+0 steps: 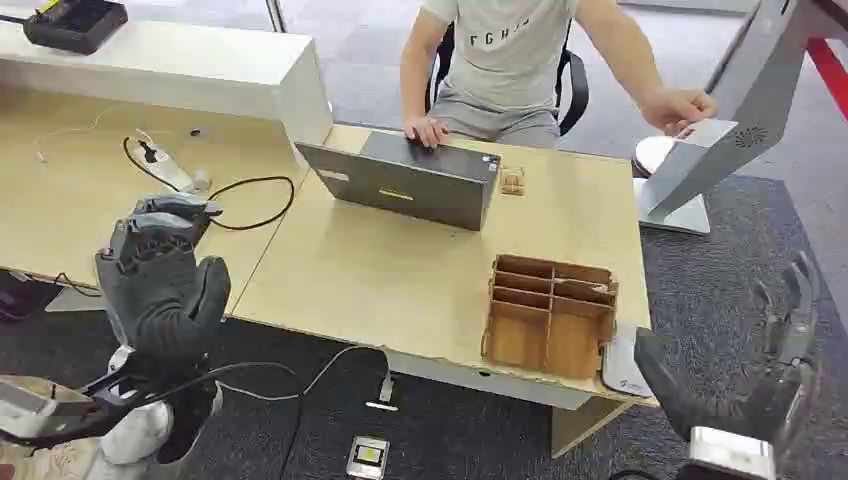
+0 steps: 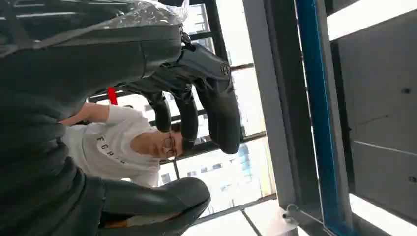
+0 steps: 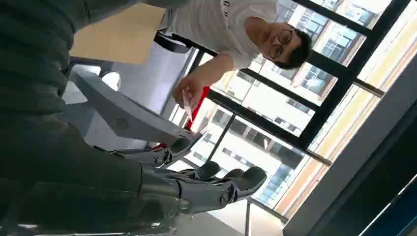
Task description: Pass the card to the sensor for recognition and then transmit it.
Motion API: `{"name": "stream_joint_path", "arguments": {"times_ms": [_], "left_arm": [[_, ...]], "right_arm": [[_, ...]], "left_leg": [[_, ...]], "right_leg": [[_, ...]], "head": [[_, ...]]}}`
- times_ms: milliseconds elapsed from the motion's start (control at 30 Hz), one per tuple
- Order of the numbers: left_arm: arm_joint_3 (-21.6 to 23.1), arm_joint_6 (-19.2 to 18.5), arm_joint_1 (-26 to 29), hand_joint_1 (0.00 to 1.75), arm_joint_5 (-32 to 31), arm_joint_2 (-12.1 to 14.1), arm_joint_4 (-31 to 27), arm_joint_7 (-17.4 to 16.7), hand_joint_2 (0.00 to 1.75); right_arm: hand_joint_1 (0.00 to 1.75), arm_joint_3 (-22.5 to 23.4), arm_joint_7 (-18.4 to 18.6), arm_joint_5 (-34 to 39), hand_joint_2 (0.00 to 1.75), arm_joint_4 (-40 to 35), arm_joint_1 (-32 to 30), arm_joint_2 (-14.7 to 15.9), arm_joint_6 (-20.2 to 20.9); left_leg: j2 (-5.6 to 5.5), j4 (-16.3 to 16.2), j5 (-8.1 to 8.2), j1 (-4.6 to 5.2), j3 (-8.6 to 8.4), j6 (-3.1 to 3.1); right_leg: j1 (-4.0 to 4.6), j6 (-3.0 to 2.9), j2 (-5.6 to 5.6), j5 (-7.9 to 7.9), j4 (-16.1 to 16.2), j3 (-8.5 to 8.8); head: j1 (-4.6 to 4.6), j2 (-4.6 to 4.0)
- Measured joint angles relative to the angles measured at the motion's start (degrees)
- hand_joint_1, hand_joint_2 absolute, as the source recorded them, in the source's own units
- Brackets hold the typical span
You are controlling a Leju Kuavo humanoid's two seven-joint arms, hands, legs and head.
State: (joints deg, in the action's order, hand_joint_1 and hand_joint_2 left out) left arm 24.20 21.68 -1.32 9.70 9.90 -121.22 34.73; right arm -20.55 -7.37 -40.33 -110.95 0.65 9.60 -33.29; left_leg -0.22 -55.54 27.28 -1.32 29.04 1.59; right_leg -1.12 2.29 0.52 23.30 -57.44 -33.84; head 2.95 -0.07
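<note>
Holding nothing, both raised with fingers apart: left robot hand [image 1: 160, 285] near-left, right robot hand [image 1: 765, 385] near-right off the counter [image 1: 400, 270]; card [image 3: 187, 104] in person's hand [image 1: 678, 108] at the far right.

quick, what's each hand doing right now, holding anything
Left hand: open, raised beside the table, holding nothing.
Right hand: open, fingers apart, holding nothing.
</note>
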Motion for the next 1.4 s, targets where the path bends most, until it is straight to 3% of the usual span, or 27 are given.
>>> {"name": "stream_joint_path", "arguments": {"times_ms": [233, 500, 700, 867, 1267, 1400], "left_arm": [[-0.02, -0.09, -0.03, 0.96, 0.26, 0.0, 0.0, 0.02, 1.75], [0.02, -1.13, -0.85, 0.99, 1.16, -0.09, 0.22, 0.24, 1.75], [0.18, -2.27, -1.78, 1.2, 1.99, -0.59, 0.85, 0.48, 1.75], [0.42, -3.8, -3.18, 1.13, 2.82, -1.14, 1.84, 0.83, 1.75], [2.1, -3.02, -5.91, 1.15, 4.39, -1.99, 4.31, 2.67, 1.75], [2.95, -2.14, -6.94, 1.15, 5.22, -2.1, 4.66, 3.3, 1.75]], "right_arm": [[0.0, 0.0, 0.0, -0.02, 1.75, -0.15, 0.01, 0.07, 0.4], [0.0, -1.2, -0.09, 2.47, 1.75, 1.53, 3.97, 0.07, 5.72], [0.0, -1.81, -0.44, 3.21, 1.75, 4.87, 8.0, 0.17, 9.03], [0.0, -1.81, 0.02, 2.73, 1.75, 8.79, 12.09, 0.68, 10.67], [0.0, -2.06, 1.6, 0.57, 1.75, 29.62, 30.31, 2.51, 15.19], [0.0, -3.21, 3.78, -0.33, 1.75, 39.53, 37.53, 2.49, 16.68]], "left_leg": [[0.0, 0.0, 0.0, 0.0, 0.03, 0.0], [0.0, 0.0, -0.02, 0.0, 0.04, 0.01], [0.0, 0.0, -0.02, 0.0, 0.02, 0.01], [0.0, -0.01, -0.02, 0.0, 0.03, 0.01], [-0.03, -0.04, -0.09, 0.0, 0.06, -0.01], [-0.06, -0.04, -0.11, 0.0, 0.09, -0.02]], "right_leg": [[0.0, 0.0, 0.0, 0.0, 0.0, 0.0], [0.0, 0.0, -0.01, -0.01, 0.0, 0.01], [0.0, 0.0, 0.0, -0.03, 0.0, 0.0], [0.0, 0.01, 0.0, -0.03, 0.0, 0.0], [-0.01, 0.01, -0.01, -0.09, -0.02, -0.02], [-0.02, 0.0, -0.04, -0.09, -0.03, -0.03]], "head": [[-0.02, 0.0], [0.0, 0.0], [0.0, 0.0], [-0.02, 0.0], [0.0, 0.0], [-0.02, 0.0]]}}
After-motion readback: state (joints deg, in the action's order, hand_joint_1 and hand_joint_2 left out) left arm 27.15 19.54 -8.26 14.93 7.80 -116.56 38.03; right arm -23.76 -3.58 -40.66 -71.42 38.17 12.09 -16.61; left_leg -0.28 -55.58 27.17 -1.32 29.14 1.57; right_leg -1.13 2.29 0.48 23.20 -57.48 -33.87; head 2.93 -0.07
